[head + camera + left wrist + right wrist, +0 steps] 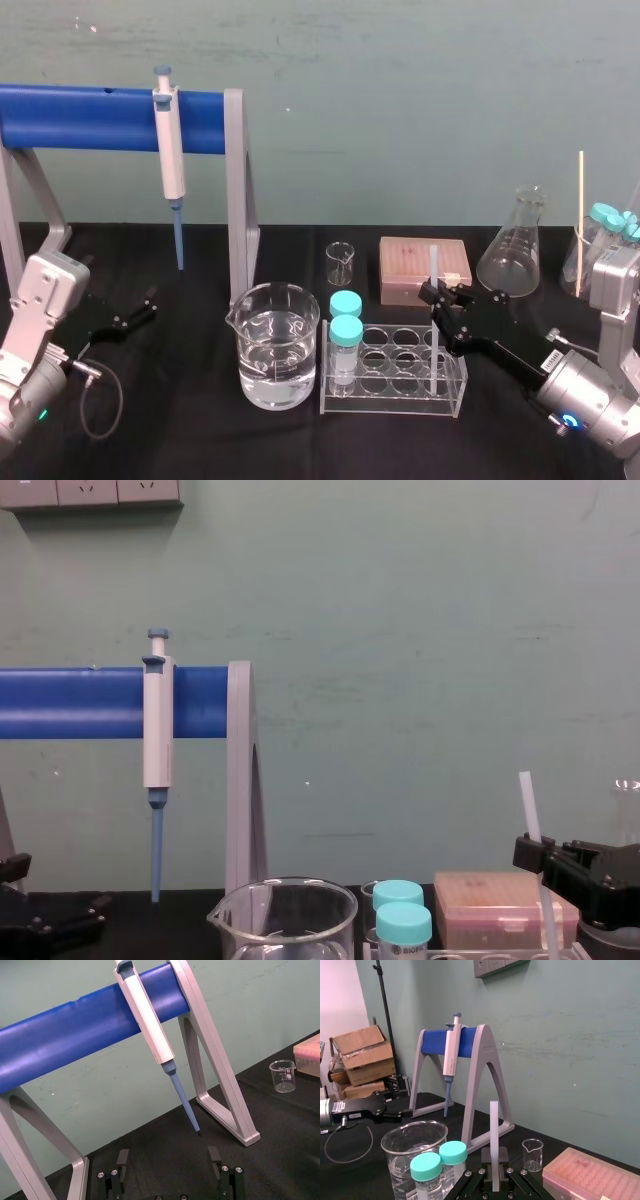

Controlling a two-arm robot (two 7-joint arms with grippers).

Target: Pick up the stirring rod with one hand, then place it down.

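Observation:
The stirring rod (434, 262) is a thin translucent-white stick standing nearly upright. My right gripper (435, 295) is shut on it near its upper part, above the right end of the clear test tube rack (395, 405). The rod's lower part reaches down into the rack; whether its tip rests on the bottom I cannot tell. In the right wrist view the rod (494, 1125) rises straight from between the closed fingers (494, 1157). The chest view shows the rod (528, 805) slightly tilted in the gripper (535, 852). My left gripper (168, 1160) is open and parked low at the left (125, 318).
A white-and-blue pipette (172, 150) hangs on the blue-barred stand (90, 118) at the left. A beaker of water (275, 345) and two teal-capped tubes (346, 330) are left of the rod. Behind are a small beaker (340, 263), pink box (410, 268) and flask (515, 255).

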